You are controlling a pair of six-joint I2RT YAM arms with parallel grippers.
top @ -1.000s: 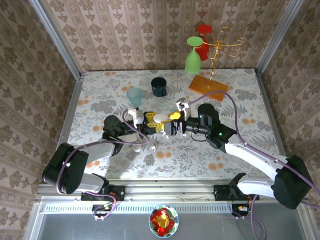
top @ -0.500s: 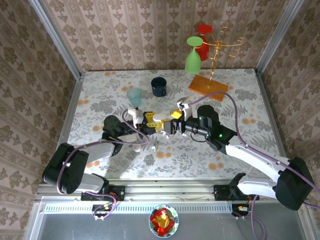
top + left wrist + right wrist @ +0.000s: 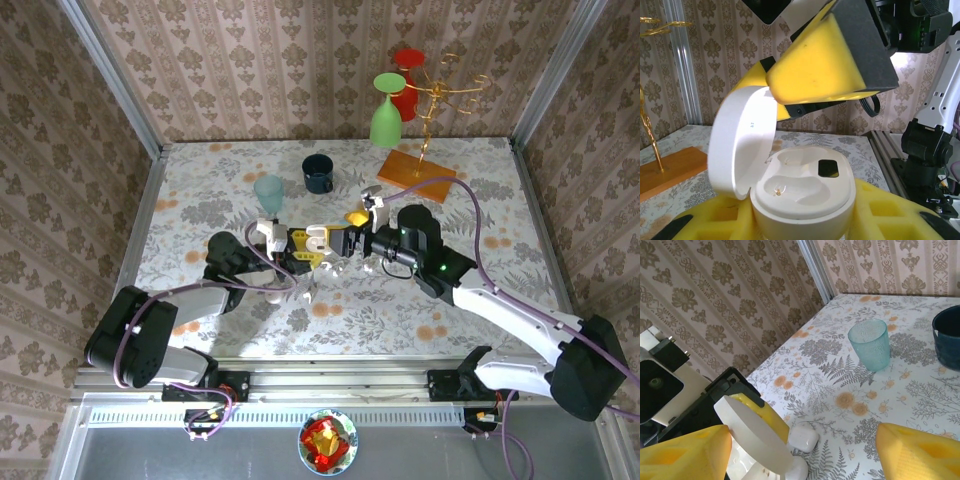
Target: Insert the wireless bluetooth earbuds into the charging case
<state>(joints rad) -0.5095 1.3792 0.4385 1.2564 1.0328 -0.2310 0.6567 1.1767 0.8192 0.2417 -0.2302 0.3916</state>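
The white charging case [image 3: 805, 192] sits upright between the yellow foam fingers of my left gripper [image 3: 802, 222], which is shut on it. Its lid [image 3: 742, 140] is swung open to the left, and both wells are empty. In the top view the left gripper [image 3: 298, 246] holds the case [image 3: 318, 238] at the table's middle. My right gripper [image 3: 345, 232] hovers just above and to the right of it, open, with nothing between its fingers [image 3: 825, 65]. From the right wrist the lid [image 3: 755, 440] stands between the spread yellow fingers of the right gripper [image 3: 802, 455]. The earbuds are out of view.
A white pebble-shaped piece [image 3: 802, 437] lies on the table under the case. Farther back stand a teal cup [image 3: 869, 344] and a dark blue mug [image 3: 318, 173]. A gold rack on an orange base [image 3: 415, 173] carries green and red glasses at the back right.
The right gripper has drifted slightly toward the far side and turned above the open case. The left gripper and the case have stayed put.
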